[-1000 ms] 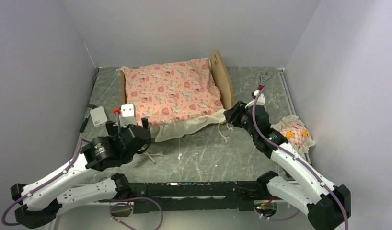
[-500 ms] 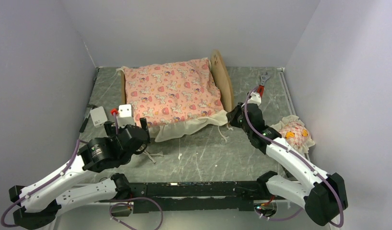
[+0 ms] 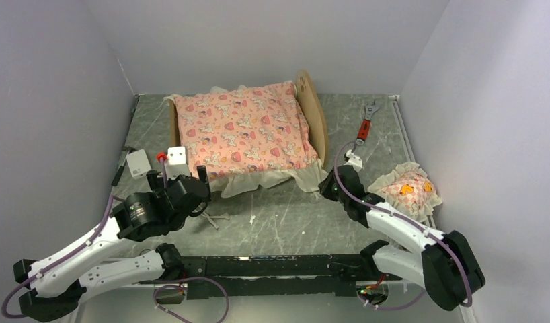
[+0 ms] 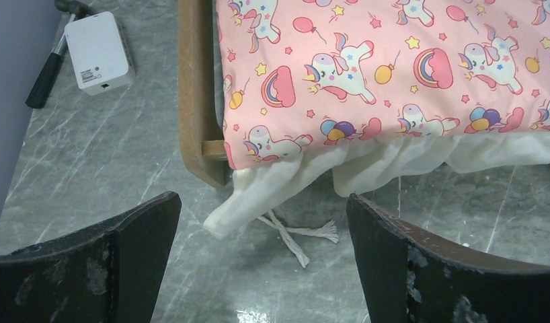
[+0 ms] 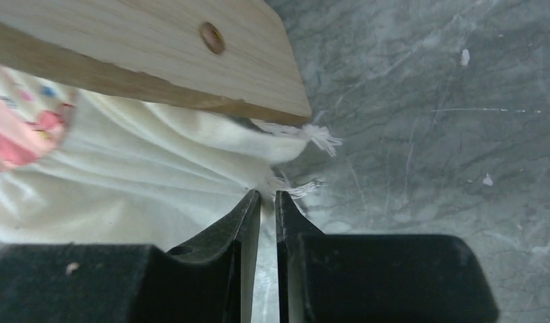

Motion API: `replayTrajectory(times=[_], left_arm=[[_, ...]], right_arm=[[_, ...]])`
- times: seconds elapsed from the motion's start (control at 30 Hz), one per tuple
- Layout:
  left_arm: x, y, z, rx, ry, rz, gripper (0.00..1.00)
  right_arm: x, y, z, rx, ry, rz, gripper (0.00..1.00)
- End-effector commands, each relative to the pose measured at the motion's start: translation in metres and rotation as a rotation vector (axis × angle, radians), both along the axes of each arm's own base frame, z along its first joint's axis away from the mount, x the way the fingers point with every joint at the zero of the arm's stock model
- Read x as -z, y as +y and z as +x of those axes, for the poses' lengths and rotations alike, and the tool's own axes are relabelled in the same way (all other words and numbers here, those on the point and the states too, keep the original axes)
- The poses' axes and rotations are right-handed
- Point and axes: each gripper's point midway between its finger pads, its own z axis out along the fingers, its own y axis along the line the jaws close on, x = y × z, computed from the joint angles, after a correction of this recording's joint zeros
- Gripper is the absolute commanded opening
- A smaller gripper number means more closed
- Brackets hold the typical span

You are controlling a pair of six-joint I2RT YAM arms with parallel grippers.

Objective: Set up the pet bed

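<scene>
Light-wood pet bed (image 3: 317, 128) sits at the back of the table (image 3: 286, 215), pink mattress (image 3: 242, 131) on it. From above, the right gripper (image 3: 324, 185) pinches the frill (image 3: 272, 178), we guess to tug it straight. Left wrist: the left gripper (image 4: 262, 202) gapes wide, idle. Right wrist: jaws nearly touching on cloth. Versus a second ago, that arm has come down and the frill's spread out.

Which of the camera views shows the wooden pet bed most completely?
The top external view: the whole pet bed shows there, from low footboard to rounded headboard, with the pink mattress on it. The left wrist view shows only the footboard end and part of the mattress. The right wrist view shows only one wooden corner with a screw hole.
</scene>
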Motion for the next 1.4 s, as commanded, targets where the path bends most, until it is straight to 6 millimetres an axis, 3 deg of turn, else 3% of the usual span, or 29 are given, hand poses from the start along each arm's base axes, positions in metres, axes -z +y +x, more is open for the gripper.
replayTrajectory(times=[0.0,0.17,0.27,0.4,0.57,0.67,0.73,0.8,0.87,1.0,1.13,1.27,1.37], left_arm=[[-0.005,0.006,0.001,-0.032,-0.015,0.011,1.00],[-0.007,0.008,0.001,-0.037,-0.014,0.023,1.00],[-0.008,0.007,0.002,-0.035,-0.012,0.029,1.00],[-0.006,0.002,0.005,-0.019,-0.007,0.028,0.99],[-0.003,-0.003,0.007,-0.005,0.007,0.038,1.00],[-0.004,-0.005,0.007,-0.001,0.012,0.033,1.00],[-0.004,-0.008,0.006,0.016,0.025,0.025,1.00],[-0.004,-0.016,0.006,0.049,0.039,0.022,1.00],[-0.001,-0.022,0.005,0.075,0.074,0.035,1.00],[0.004,-0.040,0.002,0.133,0.149,0.029,0.99],[0.010,-0.064,0.000,0.218,0.201,-0.007,0.99],[0.024,-0.085,-0.003,0.284,0.269,-0.016,0.97],[0.036,-0.091,-0.006,0.297,0.328,0.001,0.96]], right_arm=[[0.001,-0.004,0.006,0.019,0.014,-0.042,0.25],[-0.051,-0.011,0.006,-0.022,-0.075,-0.096,0.51],[-0.090,-0.012,0.007,-0.081,-0.173,-0.136,0.58],[-0.135,-0.006,0.025,-0.114,-0.298,-0.166,0.62],[-0.147,-0.002,0.062,-0.107,-0.339,-0.257,0.62],[-0.143,-0.006,0.085,-0.088,-0.334,-0.312,0.57],[-0.140,-0.021,0.098,-0.055,-0.327,-0.374,0.47],[-0.138,-0.042,0.108,-0.022,-0.330,-0.426,0.29],[-0.141,-0.074,0.118,0.031,-0.340,-0.464,0.15],[-0.159,-0.117,0.132,0.090,-0.390,-0.551,0.09],[-0.180,-0.147,0.149,0.130,-0.416,-0.598,0.11],[-0.194,-0.172,0.154,0.204,-0.387,-0.637,0.34],[-0.202,-0.178,0.141,0.238,-0.335,-0.632,0.51]])
